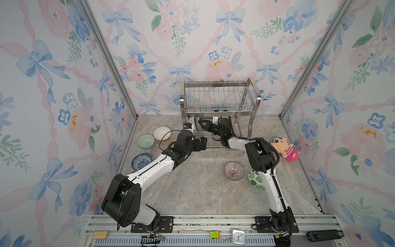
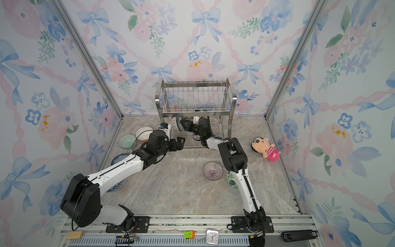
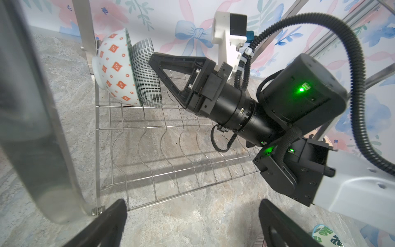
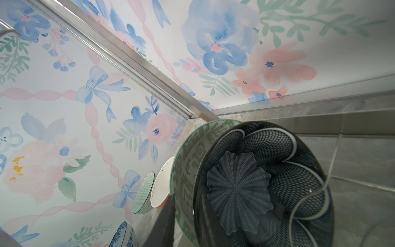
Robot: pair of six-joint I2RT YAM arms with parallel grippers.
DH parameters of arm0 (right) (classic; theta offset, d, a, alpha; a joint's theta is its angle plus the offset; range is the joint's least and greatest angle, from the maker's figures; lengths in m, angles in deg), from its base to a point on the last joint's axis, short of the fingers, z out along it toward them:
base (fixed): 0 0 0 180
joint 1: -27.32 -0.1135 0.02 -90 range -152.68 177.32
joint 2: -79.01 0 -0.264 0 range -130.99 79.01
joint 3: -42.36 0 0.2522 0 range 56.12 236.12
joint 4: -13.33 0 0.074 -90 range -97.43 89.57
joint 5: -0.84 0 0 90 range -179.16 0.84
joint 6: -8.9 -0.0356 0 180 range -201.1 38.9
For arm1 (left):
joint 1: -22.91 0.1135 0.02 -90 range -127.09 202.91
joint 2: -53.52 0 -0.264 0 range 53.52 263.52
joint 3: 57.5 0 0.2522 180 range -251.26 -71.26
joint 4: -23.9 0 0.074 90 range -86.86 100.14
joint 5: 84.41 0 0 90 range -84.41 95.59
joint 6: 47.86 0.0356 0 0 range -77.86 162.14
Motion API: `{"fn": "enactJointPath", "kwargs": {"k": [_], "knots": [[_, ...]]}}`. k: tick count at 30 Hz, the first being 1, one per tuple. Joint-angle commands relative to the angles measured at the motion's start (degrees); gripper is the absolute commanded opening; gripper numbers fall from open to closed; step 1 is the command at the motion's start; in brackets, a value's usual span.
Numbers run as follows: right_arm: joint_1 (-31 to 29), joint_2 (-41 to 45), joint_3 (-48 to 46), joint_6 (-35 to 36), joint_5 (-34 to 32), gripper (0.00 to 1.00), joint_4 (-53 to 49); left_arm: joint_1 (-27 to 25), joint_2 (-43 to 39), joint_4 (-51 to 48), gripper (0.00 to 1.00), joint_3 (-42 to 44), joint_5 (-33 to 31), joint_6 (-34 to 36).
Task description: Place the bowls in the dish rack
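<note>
The dish rack [image 1: 215, 84] stands at the back. Two bowls stand on edge on its lower tier [image 3: 171, 149]: one with orange diamonds outside and a green geometric inside [image 3: 113, 68], and the navy petal bowl [image 4: 245, 188] nested against it. My right gripper [image 4: 187, 198] reaches under the top tier, its fingers slightly apart astride the navy bowl's rim. My left gripper [image 3: 192, 205] hovers wide open and empty at the rack's front edge. Loose on the table are a white-and-orange bowl [image 1: 162, 133], pale green [image 1: 145, 141], blue floral [image 1: 141, 161], pink-striped [image 1: 234, 171] and green leaf [image 1: 255, 180] bowls.
A pink plush doll [image 1: 284, 147] lies at the right, beside the rack's leg. The rack's steel leg [image 3: 42, 128] stands close by my left gripper. A small clock [image 1: 238, 236] and oddments lie on the front rail. Flowered walls close in three sides.
</note>
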Motion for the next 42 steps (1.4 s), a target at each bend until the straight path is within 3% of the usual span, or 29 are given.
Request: {"fn": "enactJointPath", "kwargs": {"k": [1,12,30,42], "knots": [[0.85,3.98,-1.63,1.52,-0.20,0.24,2.38,0.31,-0.76,-0.90,0.98,-1.11,-0.58,0.88],[1.12,7.02,-6.29,2.34,-1.33,0.24,3.49,0.23,-1.33,-0.93,0.98,-0.94,-0.80,1.07],[1.21,15.96,-22.39,3.55,-5.76,0.25,9.93,-0.04,-2.21,-0.95,0.98,-0.59,-0.86,1.04],[-0.11,24.20,-30.95,7.63,-9.08,0.29,5.62,-0.52,-4.14,-1.66,0.98,0.62,-0.49,-1.30]]}}
